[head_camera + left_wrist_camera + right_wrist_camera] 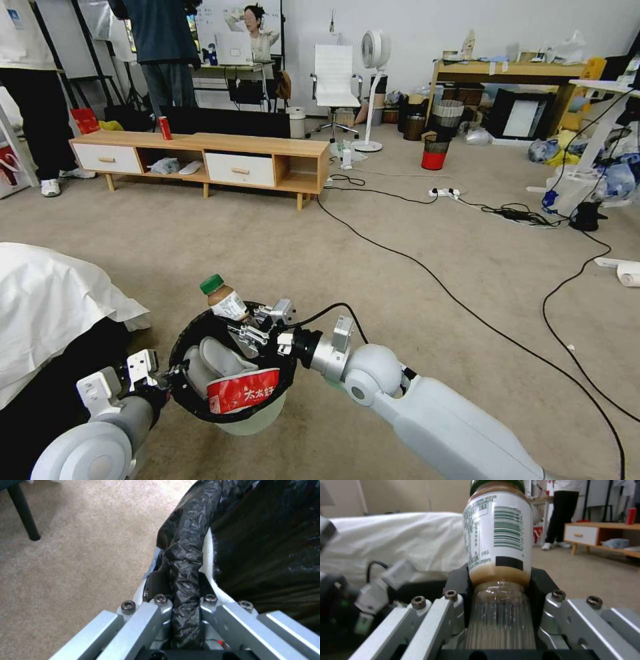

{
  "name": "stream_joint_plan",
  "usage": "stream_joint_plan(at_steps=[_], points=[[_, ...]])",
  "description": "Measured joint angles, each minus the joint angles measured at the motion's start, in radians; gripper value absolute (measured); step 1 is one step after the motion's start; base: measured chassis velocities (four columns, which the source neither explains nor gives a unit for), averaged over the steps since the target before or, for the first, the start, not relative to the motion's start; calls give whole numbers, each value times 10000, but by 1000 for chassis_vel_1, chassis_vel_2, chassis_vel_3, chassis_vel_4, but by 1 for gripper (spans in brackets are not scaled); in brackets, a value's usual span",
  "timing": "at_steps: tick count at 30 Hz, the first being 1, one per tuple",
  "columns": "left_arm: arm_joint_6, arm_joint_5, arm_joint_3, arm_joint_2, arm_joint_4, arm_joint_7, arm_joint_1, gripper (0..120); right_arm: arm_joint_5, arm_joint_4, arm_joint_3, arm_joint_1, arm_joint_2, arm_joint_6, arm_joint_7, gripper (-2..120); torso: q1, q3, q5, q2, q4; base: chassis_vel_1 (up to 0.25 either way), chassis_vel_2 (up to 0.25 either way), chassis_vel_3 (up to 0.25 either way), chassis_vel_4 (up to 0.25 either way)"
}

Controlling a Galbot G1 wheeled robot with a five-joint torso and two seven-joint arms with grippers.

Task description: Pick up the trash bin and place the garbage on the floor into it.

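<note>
At 7 o'clock in the head view we see the left claw (162,380) closed on the near-left rim of the trash bin (257,420), holding it clear of the floor (400,293). In the left wrist view the 2 fingers (156,590) pinch the black bag (186,562) folded over the white rim, 1 finger outside the wall and 1 inside, with the bag bunched tight between them. The bin sits roughly level, its mouth facing up, at 6 o'clock in the head view. Inside it we make out a red-and-white noodle cup (243,392) lying on its side against the near wall, and pale tissue (217,360) behind it.

Moving right, the right claw (248,325) reaches in from 5 o'clock and hangs over the far rim of the bin. It is narrowly open, just the width of the bottle (225,300) it grips. The right wrist view shows both fingers (460,580) pressed on the clear lower body of the bottle (498,542), below the white label. The bottle's long axis runs out from the claw, tilted up and toward 11 o'clock in the head view, green cap (212,283) leading, base seated in the claw. Bottle and claw sit above the bin's far edge, the cap end just beyond the rim.
</note>
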Motion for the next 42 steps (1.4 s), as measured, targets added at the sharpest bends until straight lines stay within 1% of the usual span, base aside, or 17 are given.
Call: stream_joint_plan(at_steps=[5,9,10,11,12,15,16,18,19,21,22,23,24,26,37,40,42], points=[[-1,0,-32,-7,-12,0,15,3,-237,-225,8,-105,-116,64,102,28,0,0,0,0,-1,0,0,0,0],[-1,-1,-38,2,-43,2,17,3,-371,-289,18,-181,-166,66,419,39,0,0,1,0,-1,0,0,0,0],[-1,-1,-38,2,-43,2,17,3,-371,-289,18,-181,-166,66,419,39,0,0,1,0,-1,0,0,0,0],[-1,-1,-35,3,-45,2,9,3,-438,-318,32,-201,-188,66,480,48,0,0,1,0,0,0,0,0,0],[-1,-1,-35,3,-45,2,9,3,-438,-318,32,-201,-188,66,480,48,0,0,1,0,0,0,0,0,0],[-1,7,-35,-46,-44,2,-3,3,-457,-323,52,-208,-245,63,500,63,-1,0,0,0,0,0,0,0,0],[-1,7,-35,-46,-44,2,-3,3,-457,-323,52,-208,-245,63,500,63,-1,0,0,0,0,0,0,0,0],[-1,10,-64,-57,-51,2,41,3,-453,-334,58,-207,-251,12,464,74,0,0,0,0,-1,0,0,0,0],[-1,10,-64,-57,-51,2,41,3,-453,-334,58,-207,-251,12,464,74,0,0,0,0,-1,0,0,0,0],[-1,15,-111,-28,-52,2,61,3,-448,-346,58,-200,-157,-40,453,85,-1,0,0,0,2,0,0,0,0],[-1,15,-111,-28,-52,2,61,3,-448,-346,58,-200,-157,-40,453,85,-1,0,0,0,2,0,0,0,0],[-1,15,-127,-23,-52,2,61,3,-445,-346,58,-199,-134,-56,452,91,-1,0,1,0,3,0,0,0,0],[-1,15,-127,-23,-52,2,61,3,-445,-346,58,-199,-134,-56,452,91,-1,0,1,0,3,0,0,0,0],[-2,8,-129,-30,-54,2,53,3,-437,-334,51,-199,-139,-79,450,99,0,0,0,0,-1,0,0,0,0],[-2,13,-139,-102,-44,40,54,3,-456,-174,308,-261,-153,-77,483,100,-1,0,0,0,-1,0,0,0,0],[-1,-2,-253,-111,-55,18,52,3,-503,100,790,-234,-60,-81,562,100,0,1,0,-1,0,0,0,0,0],[-1,-3,-488,-130,-80,-6,9,3,-841,611,1730,-83,-9,-489,722,100,0,-1,0,0,2,0,0,0,0]])
